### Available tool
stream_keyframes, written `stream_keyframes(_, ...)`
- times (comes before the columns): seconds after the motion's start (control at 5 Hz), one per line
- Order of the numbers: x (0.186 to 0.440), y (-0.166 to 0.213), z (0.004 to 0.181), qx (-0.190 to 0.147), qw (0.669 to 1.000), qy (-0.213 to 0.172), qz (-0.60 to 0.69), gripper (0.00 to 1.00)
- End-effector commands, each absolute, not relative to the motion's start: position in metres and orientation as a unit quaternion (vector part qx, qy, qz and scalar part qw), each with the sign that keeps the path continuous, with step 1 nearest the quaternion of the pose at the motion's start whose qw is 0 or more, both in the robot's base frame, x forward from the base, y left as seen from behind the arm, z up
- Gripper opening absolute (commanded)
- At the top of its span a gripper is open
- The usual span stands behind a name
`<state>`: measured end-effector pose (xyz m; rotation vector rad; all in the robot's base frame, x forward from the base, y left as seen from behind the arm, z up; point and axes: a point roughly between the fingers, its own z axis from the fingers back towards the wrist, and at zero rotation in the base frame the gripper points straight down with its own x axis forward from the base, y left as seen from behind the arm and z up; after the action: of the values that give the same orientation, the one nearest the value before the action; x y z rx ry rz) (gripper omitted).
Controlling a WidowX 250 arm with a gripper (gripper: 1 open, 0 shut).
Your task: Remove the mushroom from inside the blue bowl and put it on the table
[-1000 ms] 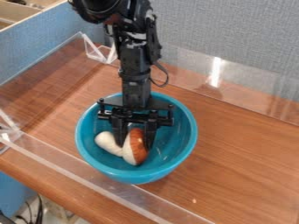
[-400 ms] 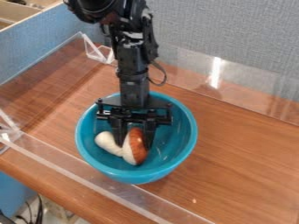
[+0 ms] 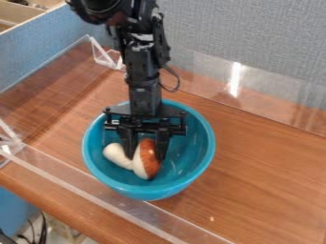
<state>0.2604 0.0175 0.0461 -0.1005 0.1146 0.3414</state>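
The blue bowl (image 3: 189, 170) stands on the table (image 3: 274, 181) near its front edge. Inside it lies the mushroom (image 3: 140, 158), cream stem to the left and reddish-brown cap to the right. My gripper (image 3: 151, 152) reaches straight down into the bowl from the black arm above. Its dark fingers are shut on the mushroom's cap, which shows between them. The stem end rests against the bowl's inner left side.
Low clear acrylic walls (image 3: 51, 71) edge the tabletop on the left, front and back. A grey fabric panel (image 3: 254, 38) rises behind the table. A pale wooden box edge (image 3: 26, 17) sits at the top left.
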Motion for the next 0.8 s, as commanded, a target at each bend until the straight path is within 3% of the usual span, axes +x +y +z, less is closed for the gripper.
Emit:
stream_keyframes(0.0, 0.2648, 0.0244, 0.0638, -0.055, 0.982, 0.02, 0.179, 0.0)
stream_keyframes(0.6, 0.2665, 0.0277, 0.0717, -0.059, 0.982, 0.009, 0.18, 0.0)
